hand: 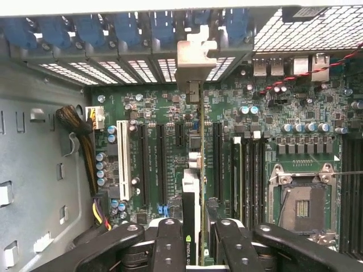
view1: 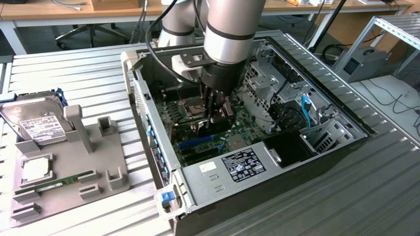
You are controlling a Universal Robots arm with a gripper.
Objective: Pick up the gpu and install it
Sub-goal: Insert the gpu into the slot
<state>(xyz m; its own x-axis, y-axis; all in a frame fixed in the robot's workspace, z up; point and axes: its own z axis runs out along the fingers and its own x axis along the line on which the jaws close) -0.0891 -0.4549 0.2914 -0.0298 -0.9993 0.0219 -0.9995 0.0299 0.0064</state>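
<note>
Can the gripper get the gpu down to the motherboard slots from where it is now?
Probably yes. The gripper holds the gpu edge-on, above the motherboard, inside the open case. Nothing crosses the slots beneath it; the yellow cable bundle lies off to one side.

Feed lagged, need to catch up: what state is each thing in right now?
Gripper: shut on the gpu, down inside the computer case.
Gpu: held on edge over the motherboard slots.
Computer case: lying open, side panel off.
Processor socket: empty.
Hard drive: resting in the grey holder.
</note>
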